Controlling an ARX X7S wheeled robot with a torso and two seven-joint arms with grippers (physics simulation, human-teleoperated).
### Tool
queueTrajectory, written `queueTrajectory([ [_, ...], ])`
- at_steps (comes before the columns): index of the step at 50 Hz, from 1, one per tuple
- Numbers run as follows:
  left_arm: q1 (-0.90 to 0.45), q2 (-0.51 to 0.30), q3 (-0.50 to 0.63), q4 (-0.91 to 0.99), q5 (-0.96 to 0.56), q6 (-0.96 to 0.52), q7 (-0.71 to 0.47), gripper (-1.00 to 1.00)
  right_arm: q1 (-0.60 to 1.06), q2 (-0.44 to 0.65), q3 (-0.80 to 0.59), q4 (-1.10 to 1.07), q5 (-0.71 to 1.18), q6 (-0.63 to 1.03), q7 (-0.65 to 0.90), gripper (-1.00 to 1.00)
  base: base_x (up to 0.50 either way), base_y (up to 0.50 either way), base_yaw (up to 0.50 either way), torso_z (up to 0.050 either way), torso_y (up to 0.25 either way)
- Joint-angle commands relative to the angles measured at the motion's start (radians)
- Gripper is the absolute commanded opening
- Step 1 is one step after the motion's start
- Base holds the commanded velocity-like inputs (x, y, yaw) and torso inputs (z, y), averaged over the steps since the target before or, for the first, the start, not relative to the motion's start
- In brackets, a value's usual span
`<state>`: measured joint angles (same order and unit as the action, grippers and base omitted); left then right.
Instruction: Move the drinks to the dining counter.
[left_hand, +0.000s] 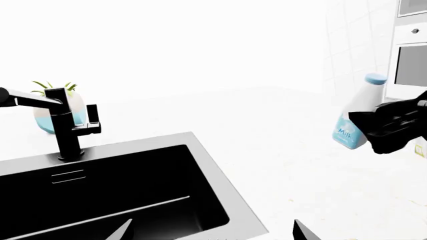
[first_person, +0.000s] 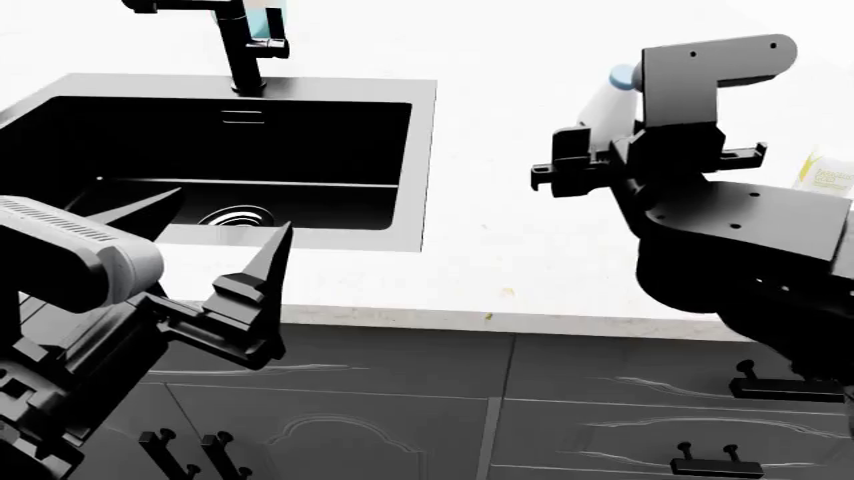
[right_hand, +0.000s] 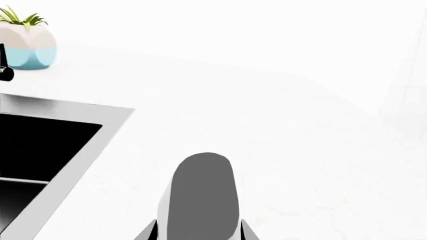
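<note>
Milk bottle (left_hand: 357, 114), pale plastic w/ light-blue label and blue cap, is up over the bright-white dining counter (first_person: 534, 250), pinched in the right gripper (left_hand: 393, 125). Left wrist view shows it tilted, cap leaning toward the wall, black fingers wrapped around its lower body. In head view only the cap and shoulder (first_person: 607, 100) show behind the right arm. Can't tell if the base is touching the counter or hanging above it; no clear shadow either way.

Left gripper (first_person: 214, 250) is spread, empty, hovering by the front edge of the black sink (first_person: 240, 160). Black faucet (left_hand: 67, 120) stands behind the sink w/ a small potted plant (left_hand: 57, 107) beyond it.

Risks from here, my read:
- Tilt. If the jaws part while the bottle leans like this, it prob. tips and rolls, maybe toward the sink or off the front edge. Needs righting first.
- Drop height. Base contact unknown, so releasing early = bounce or topple.
- Small carton (first_person: 825, 175), yellow-green print, sits on the counter just right of the right arm, mostly hidden. Arm swing on retreat could knock it.
- Right wrist cam sees mostly grey bottle body and bare counter, so not much help for judging the set-down.

Wine bottle not in view.
</note>
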<state>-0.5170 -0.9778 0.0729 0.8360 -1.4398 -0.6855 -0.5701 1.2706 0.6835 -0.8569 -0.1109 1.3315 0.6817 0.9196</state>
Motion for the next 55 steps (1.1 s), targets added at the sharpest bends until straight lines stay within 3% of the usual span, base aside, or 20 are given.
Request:
queueTrajectory([
  [1, 0.004, -0.001, 0.0, 0.0, 0.0, 0.001, -0.001, 1.0, 0.001, -0.026, -0.014, 0.066, -0.07, -0.012, -0.042, -1.0, 0.0, 0.0, 0.0, 0.0, 0.0],
  [55, 0.018, -0.02, -0.013, 0.007, -0.008, 0.011, -0.008, 1.0, -0.047, -0.074, -0.081, 0.188, -0.161, -0.035, -0.105, -1.0, 0.0, 0.0, 0.0, 0.0, 0.001],
])
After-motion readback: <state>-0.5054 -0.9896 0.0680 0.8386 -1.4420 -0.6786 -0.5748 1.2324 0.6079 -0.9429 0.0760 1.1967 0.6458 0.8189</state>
